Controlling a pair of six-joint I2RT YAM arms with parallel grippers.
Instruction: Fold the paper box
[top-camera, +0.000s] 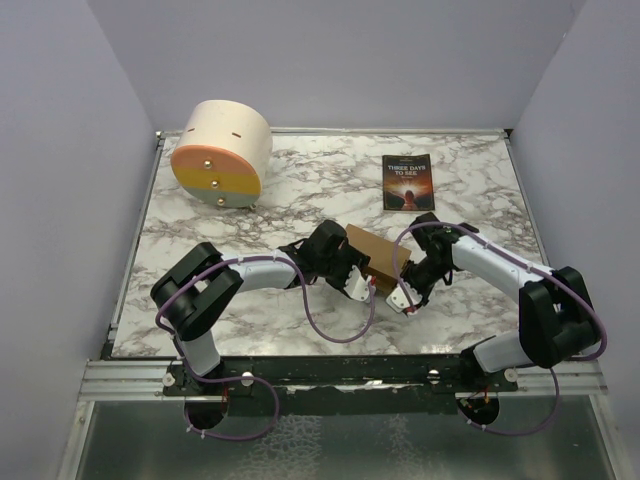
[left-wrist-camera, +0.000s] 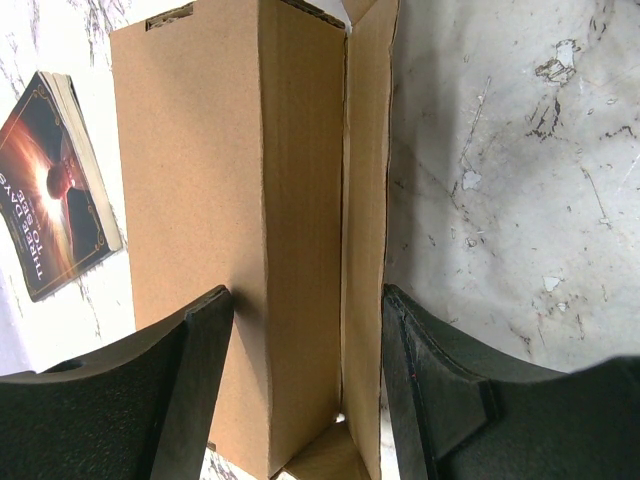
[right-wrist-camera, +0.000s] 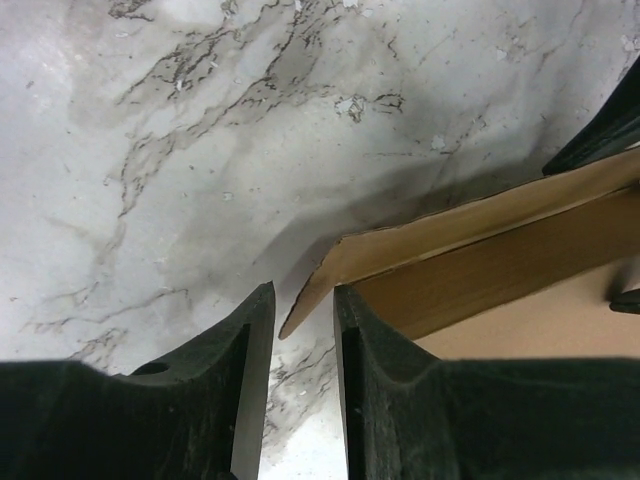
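The paper box (top-camera: 378, 254) lies near the middle of the table (top-camera: 290, 190), between the two grippers. It is plain brown cardboard with a matte, faintly fibrous face, sharp creases and raw cut edges. It is partly formed: one broad panel, a narrow side panel turned at a crease, and a loose flap beside it. A small slot is cut near the far edge of the broad panel.

The left gripper (left-wrist-camera: 308, 300) straddles the folded part. Its black fingers (left-wrist-camera: 195, 380) press against the cardboard on both sides and grip it.

The right gripper (right-wrist-camera: 303, 300) has its fingers only narrowly apart. A pointed flap corner sits at the mouth of the gap and is not clamped.

The table top is glossy white marble pattern with grey veins.

A paperback book (top-camera: 407, 182) lies flat near the back edge, right of centre, well apart from the box. Its dark cover shows an orange glow, and the title reads "THREE DAYS TO SEE".

A cream cylinder (top-camera: 222, 150) lies on its side at the far left. Its round face is banded orange and yellow, with small metal studs.
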